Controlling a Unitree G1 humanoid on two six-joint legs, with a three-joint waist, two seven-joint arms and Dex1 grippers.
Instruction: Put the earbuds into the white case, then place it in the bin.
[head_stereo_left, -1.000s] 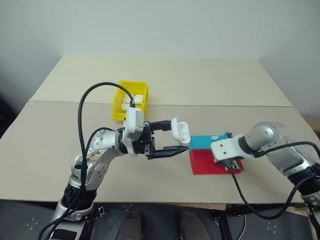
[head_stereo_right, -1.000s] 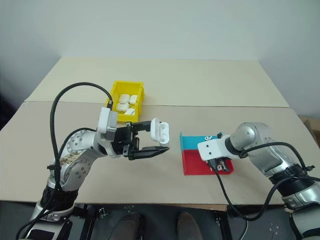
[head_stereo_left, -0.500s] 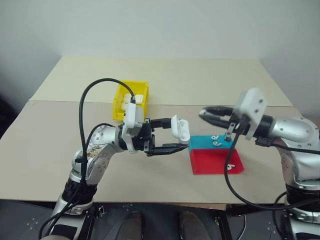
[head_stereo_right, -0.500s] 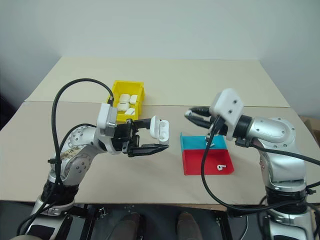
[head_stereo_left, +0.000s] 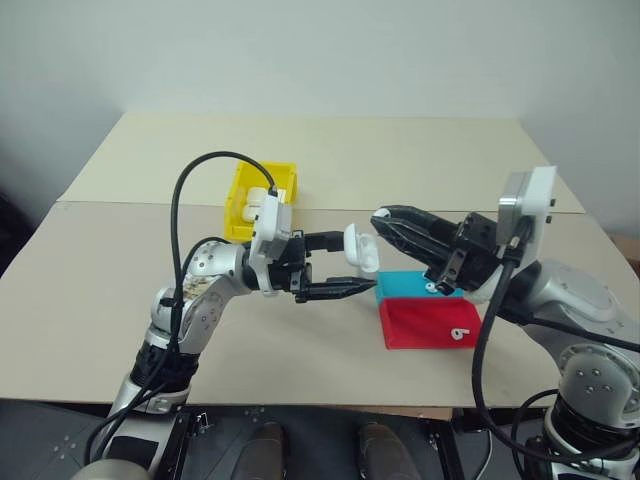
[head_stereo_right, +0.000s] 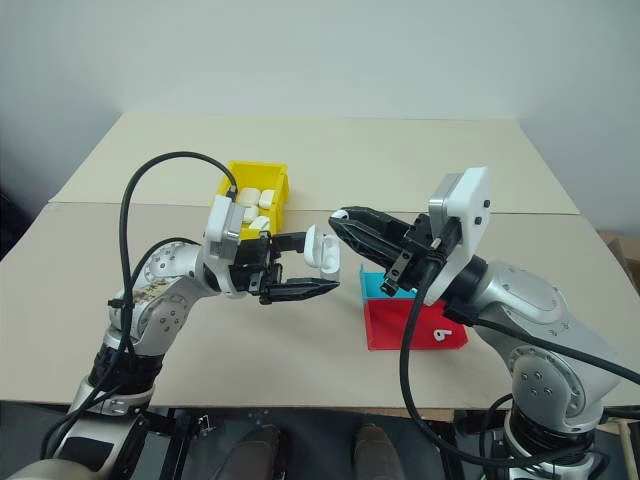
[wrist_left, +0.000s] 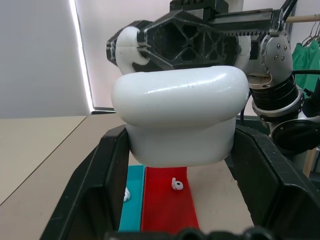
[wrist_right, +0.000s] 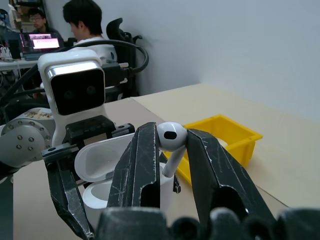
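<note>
My left gripper (head_stereo_left: 355, 264) is shut on the white case (head_stereo_left: 362, 250) and holds it in the air over the table, lid flipped open. My right gripper (head_stereo_left: 383, 217) points left at the case, shut on one of the earbuds (wrist_right: 170, 139), which sits pinched at its tips just above the open case (wrist_right: 102, 172). In the left wrist view that earbud (wrist_left: 128, 47) shows right behind the case (wrist_left: 175, 115). The yellow bin (head_stereo_left: 238, 214) stands on the table behind my left arm with several white cases (head_stereo_right: 254, 203) inside.
A red tray (head_stereo_left: 420, 328) and a blue tray (head_stereo_left: 400, 284) lie side by side under my right arm. One loose earbud (head_stereo_left: 460, 333) rests on the red tray, two (head_stereo_left: 431, 289) on the blue. A person (wrist_right: 92, 20) sits at a desk in the background.
My right gripper has lifted off the red tray with an earbud, turned, and swung up and left to the open case. The left gripper and case have stayed put.
</note>
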